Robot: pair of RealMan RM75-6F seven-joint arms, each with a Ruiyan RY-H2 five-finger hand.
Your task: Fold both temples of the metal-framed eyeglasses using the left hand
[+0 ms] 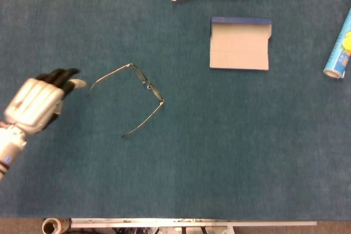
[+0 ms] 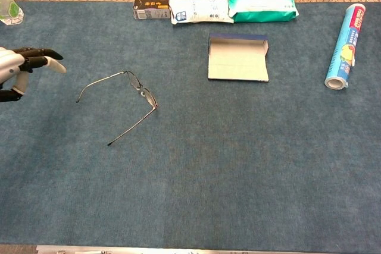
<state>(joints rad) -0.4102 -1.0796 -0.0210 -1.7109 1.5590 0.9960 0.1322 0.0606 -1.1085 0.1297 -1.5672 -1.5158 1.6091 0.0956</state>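
— Starting from the table's (image 1: 181, 179) left edge: what is showing there?
— The left robot hand (image 1: 38, 100) is hovering above the cloth near that edge, fingers extended and a little apart, gripping nothing, its fingertips (image 1: 70, 75) pointing toward the glasses.
— And where are the eyeglasses (image 1: 134, 94) lying?
— Just beside the fingertips, left of the table's middle, both temples standing open; the nearer temple tip is sitting close to the fingers without touching.
— Further right?
— An open cardboard box (image 1: 239, 44) is lying flat, well apart from the glasses. Packets (image 2: 232, 6) are lining the far edge, and a roll (image 2: 344, 46) is resting by the right edge.
— The right robot hand?
— Neither view is showing it.
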